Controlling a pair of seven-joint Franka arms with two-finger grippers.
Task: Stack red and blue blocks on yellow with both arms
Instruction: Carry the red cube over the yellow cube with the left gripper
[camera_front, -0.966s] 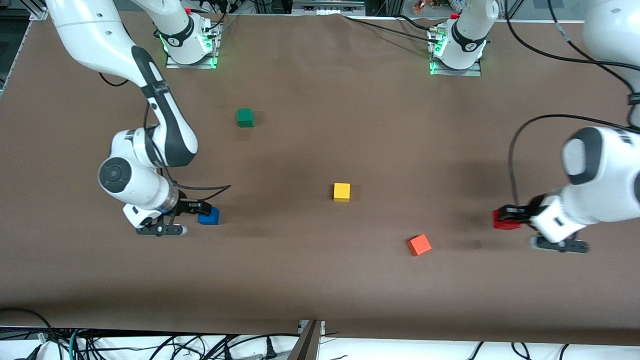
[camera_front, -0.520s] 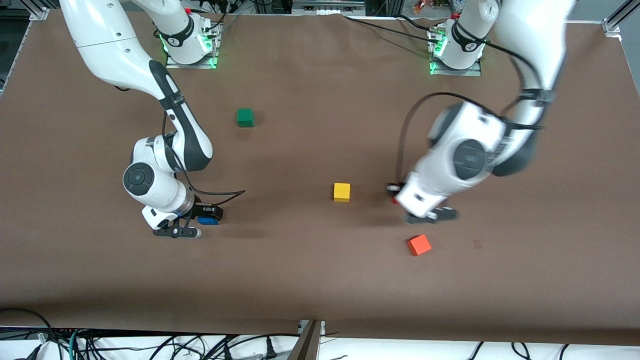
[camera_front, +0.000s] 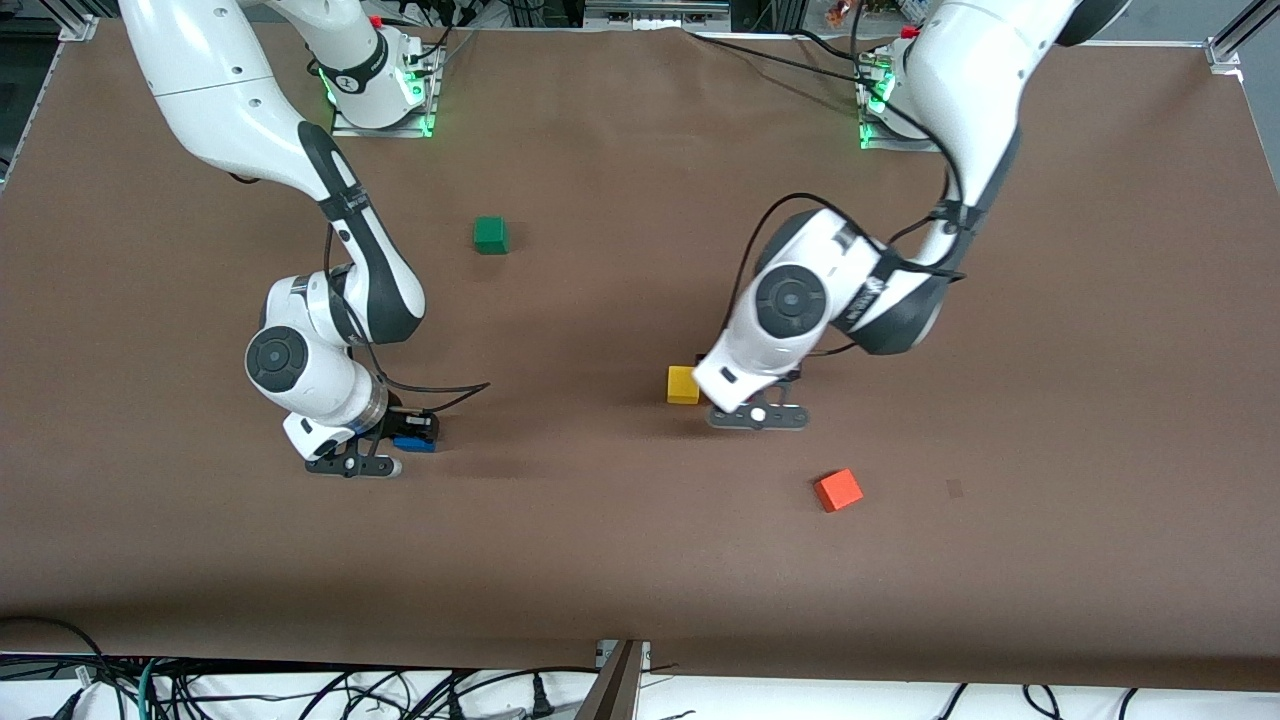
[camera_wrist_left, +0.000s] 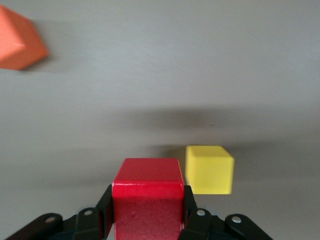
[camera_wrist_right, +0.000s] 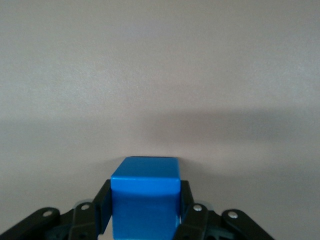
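Observation:
My left gripper is shut on the red block and holds it well above the table, beside the yellow cube. In the front view the left arm's wrist hides that gripper and the red block, right next to the yellow cube. My right gripper is shut on the blue block, low over the table toward the right arm's end. The blue block fills the space between the right gripper's fingers in the right wrist view.
A green cube sits nearer the robots' bases. An orange cube lies nearer the front camera than the yellow cube and also shows in the left wrist view. The brown table is bare elsewhere.
The left arm has swung in from its end of the table with the red block to beside the yellow cube. The right gripper moved down over the blue block and has only just closed on it.

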